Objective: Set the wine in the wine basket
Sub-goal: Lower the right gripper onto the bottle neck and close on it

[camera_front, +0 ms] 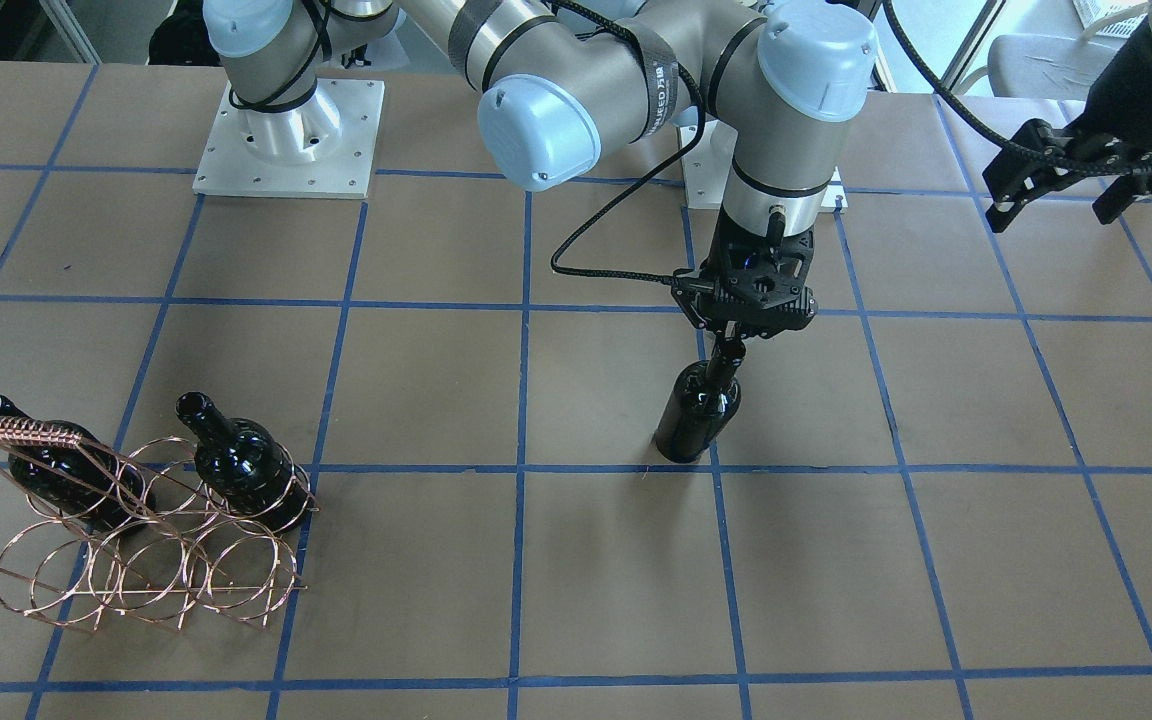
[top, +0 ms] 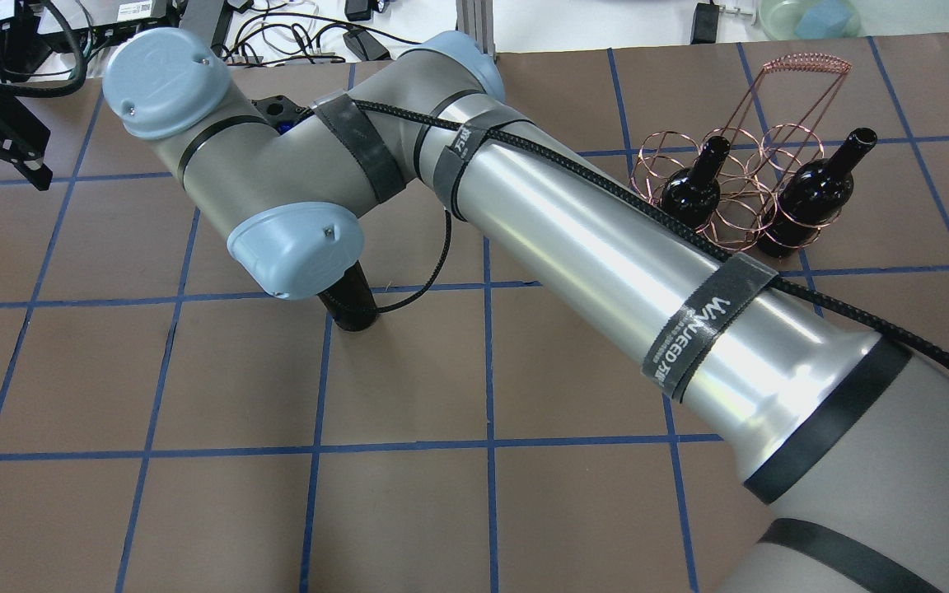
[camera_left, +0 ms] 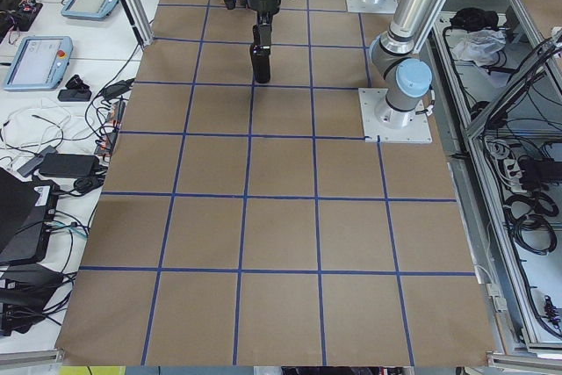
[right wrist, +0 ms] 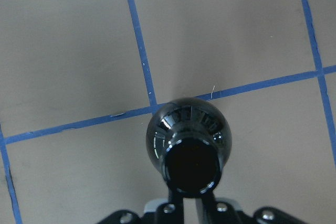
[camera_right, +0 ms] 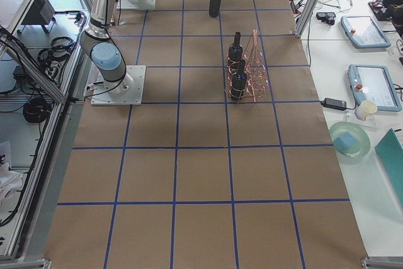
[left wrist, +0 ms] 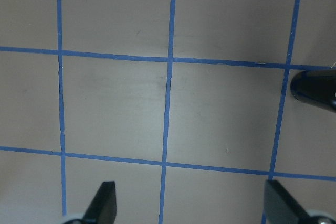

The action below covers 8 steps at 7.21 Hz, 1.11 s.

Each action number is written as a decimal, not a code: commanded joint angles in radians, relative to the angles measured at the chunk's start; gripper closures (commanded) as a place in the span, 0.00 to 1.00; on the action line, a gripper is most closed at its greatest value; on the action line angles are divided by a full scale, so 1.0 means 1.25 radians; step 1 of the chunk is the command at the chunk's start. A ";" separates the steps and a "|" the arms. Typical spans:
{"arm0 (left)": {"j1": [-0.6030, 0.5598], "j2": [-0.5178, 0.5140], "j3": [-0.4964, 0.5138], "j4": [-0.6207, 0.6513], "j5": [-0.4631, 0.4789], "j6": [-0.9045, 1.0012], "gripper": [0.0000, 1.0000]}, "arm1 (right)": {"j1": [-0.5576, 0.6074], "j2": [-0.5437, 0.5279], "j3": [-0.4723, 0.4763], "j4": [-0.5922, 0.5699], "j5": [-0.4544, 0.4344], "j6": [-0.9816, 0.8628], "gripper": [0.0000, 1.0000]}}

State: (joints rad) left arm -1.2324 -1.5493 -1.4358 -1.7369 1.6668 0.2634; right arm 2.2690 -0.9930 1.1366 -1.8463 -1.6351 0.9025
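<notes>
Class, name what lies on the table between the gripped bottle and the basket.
Only bare table crossed by blue tape lines separates bottle and basket, as the front-facing view shows.

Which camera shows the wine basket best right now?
Exterior front-facing: the wine basket is whole and unblocked, with two bottles in its upper rings. Overhead also shows it, partly behind the right arm. Exterior right shows it small and end-on. Exterior left barely shows it. Neither wrist view does.
</notes>
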 commanded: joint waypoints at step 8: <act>0.007 0.000 0.000 -0.001 0.001 0.000 0.00 | -0.010 0.002 0.007 -0.002 0.002 -0.046 0.49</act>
State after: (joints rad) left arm -1.2244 -1.5493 -1.4355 -1.7380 1.6674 0.2638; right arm 2.2590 -0.9915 1.1448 -1.8484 -1.6308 0.8663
